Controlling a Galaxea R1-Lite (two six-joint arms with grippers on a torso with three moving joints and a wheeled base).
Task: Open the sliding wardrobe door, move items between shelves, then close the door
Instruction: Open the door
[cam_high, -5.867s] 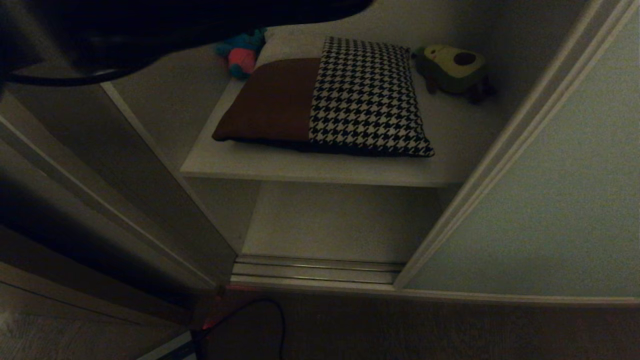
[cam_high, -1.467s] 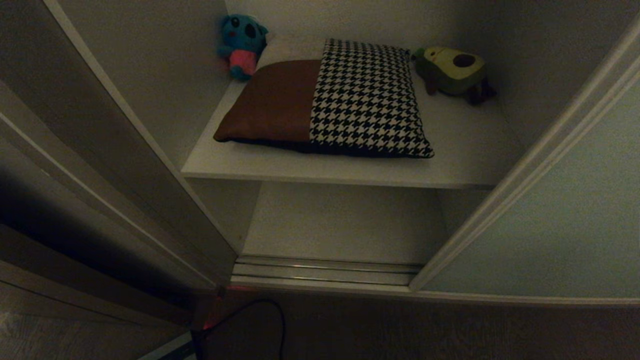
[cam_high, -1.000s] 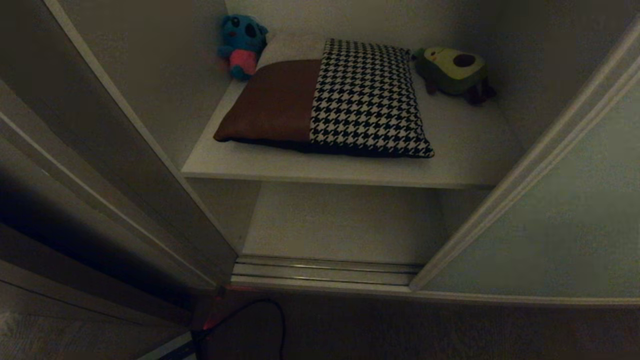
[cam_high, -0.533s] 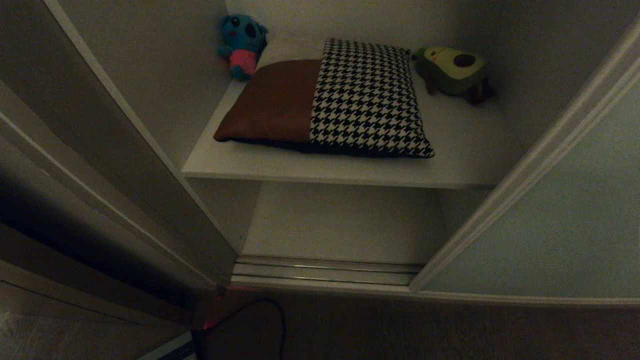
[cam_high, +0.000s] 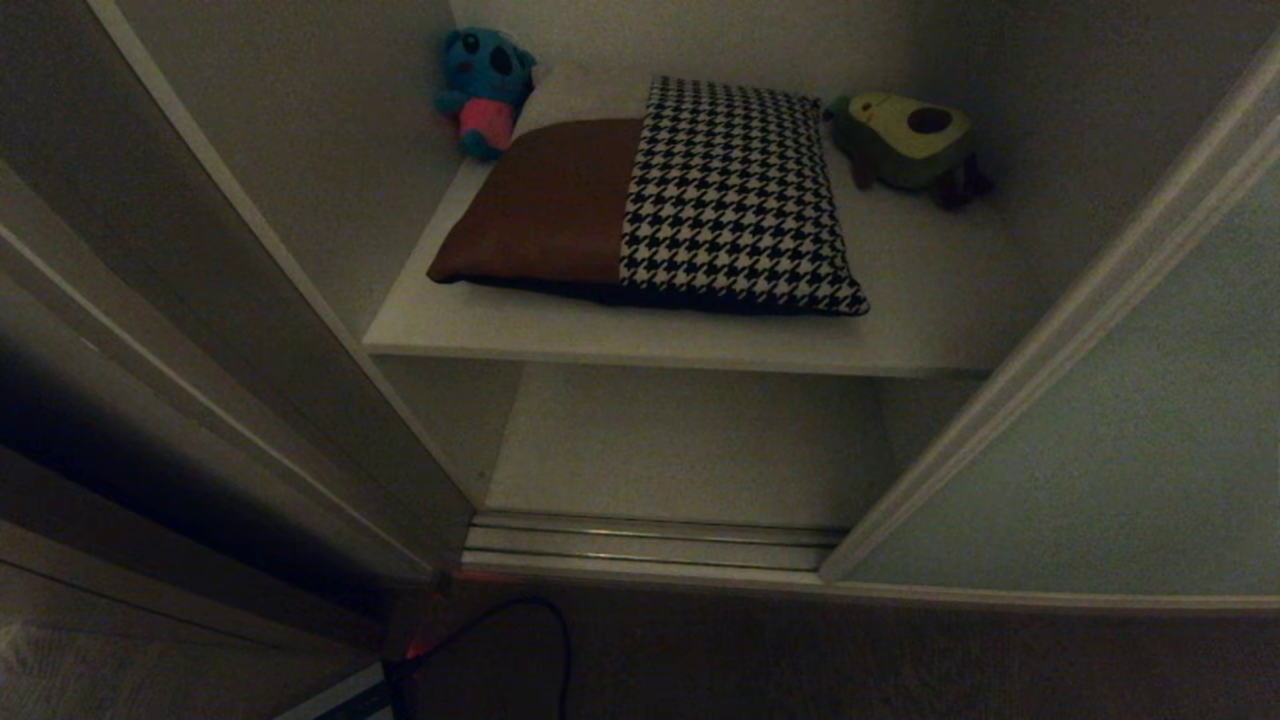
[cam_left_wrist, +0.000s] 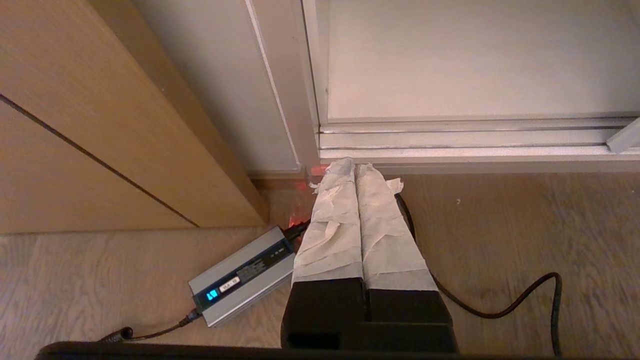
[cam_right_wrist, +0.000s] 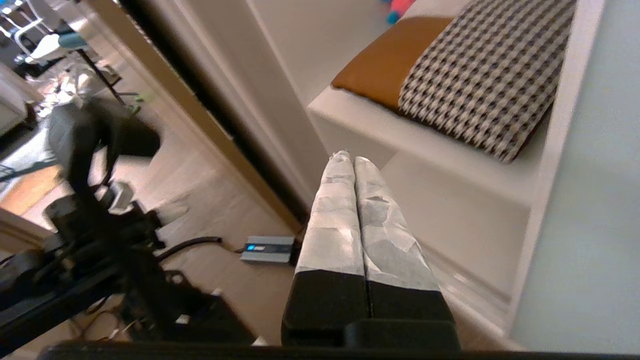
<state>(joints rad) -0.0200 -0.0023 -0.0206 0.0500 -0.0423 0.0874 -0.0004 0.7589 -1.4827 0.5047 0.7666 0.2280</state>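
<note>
The cushion (cam_high: 660, 200), brown and houndstooth, lies flat on the white upper shelf (cam_high: 660, 340) inside the wardrobe. A lower shelf (cam_high: 680, 450) sits bare beneath it. The sliding wardrobe door (cam_high: 1120, 440), pale grey-green with an off-white rim, stands slid to the right, leaving the bay open. Neither arm shows in the head view. My right gripper (cam_right_wrist: 348, 159) is shut and empty, raised in front of the bay below the cushion (cam_right_wrist: 480, 75) and beside the door (cam_right_wrist: 600, 200). My left gripper (cam_left_wrist: 354, 165) is shut and empty, hanging low over the floor by the door track (cam_left_wrist: 470, 140).
A blue and pink plush (cam_high: 482, 85) sits at the shelf's back left, an avocado plush (cam_high: 905, 135) at the back right. A grey power adapter (cam_left_wrist: 240, 275) with a black cable (cam_left_wrist: 525, 295) lies on the wooden floor. The wardrobe's side panel (cam_high: 240, 300) bounds the left.
The dark shape that covered the head view's upper left several seconds ago is gone, and the door's edge stands a little further right. Over the last second nothing visibly changes in the head view.
</note>
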